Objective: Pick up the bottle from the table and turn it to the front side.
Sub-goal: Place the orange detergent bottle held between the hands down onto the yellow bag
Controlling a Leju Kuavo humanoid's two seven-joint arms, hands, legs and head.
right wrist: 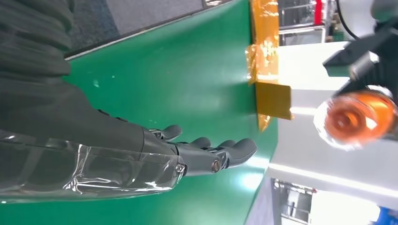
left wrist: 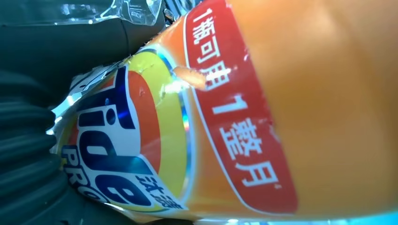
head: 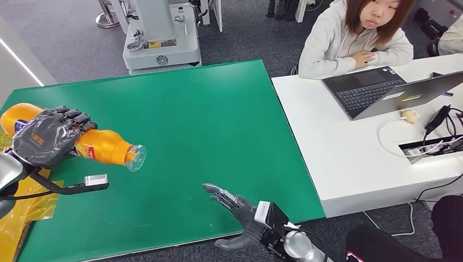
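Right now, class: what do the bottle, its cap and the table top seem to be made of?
Bottle: likely glossy orange plastic, with soft highlights and a shiny printed label.
Cap: clear plastic, see-through.
Table: matte green covering, perhaps a mat or laminate; a few scuffs.

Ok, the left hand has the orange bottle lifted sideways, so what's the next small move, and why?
Probably roll the left hand at the wrist, turning the orange plastic detergent bottle. It lies sideways above the green table, its label facing the wrist camera. The right hand is open and apart.
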